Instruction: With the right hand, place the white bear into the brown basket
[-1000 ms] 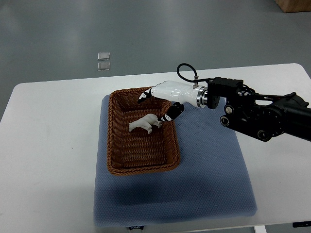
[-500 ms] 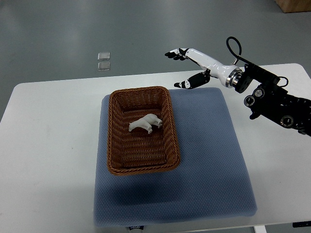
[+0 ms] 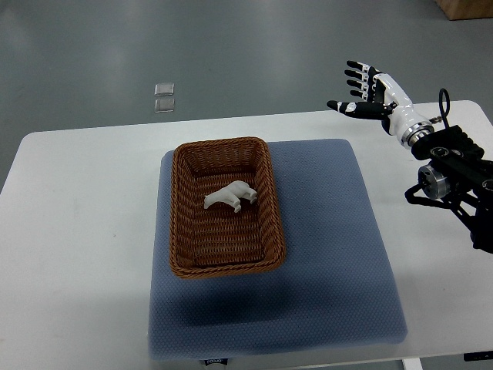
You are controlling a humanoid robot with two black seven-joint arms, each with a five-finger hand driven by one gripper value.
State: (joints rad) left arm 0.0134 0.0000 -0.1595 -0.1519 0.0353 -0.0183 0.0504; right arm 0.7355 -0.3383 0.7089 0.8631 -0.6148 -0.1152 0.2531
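Note:
The white bear lies on its side inside the brown wicker basket, in its upper half. The basket stands on the left part of a blue mat. My right hand is white with black fingertips. It is open and empty, fingers spread, raised above the table's far right edge, well to the right of the basket. Its black arm comes in from the right edge. The left arm does not show.
The mat lies on a white table. Two small clear squares lie on the grey floor beyond the table's far edge. A brown box corner shows at the top right.
My right hand has let go of the bear in the basket, then drawn back to the right and upward, with its fingers opening wide. The bear has stayed still.

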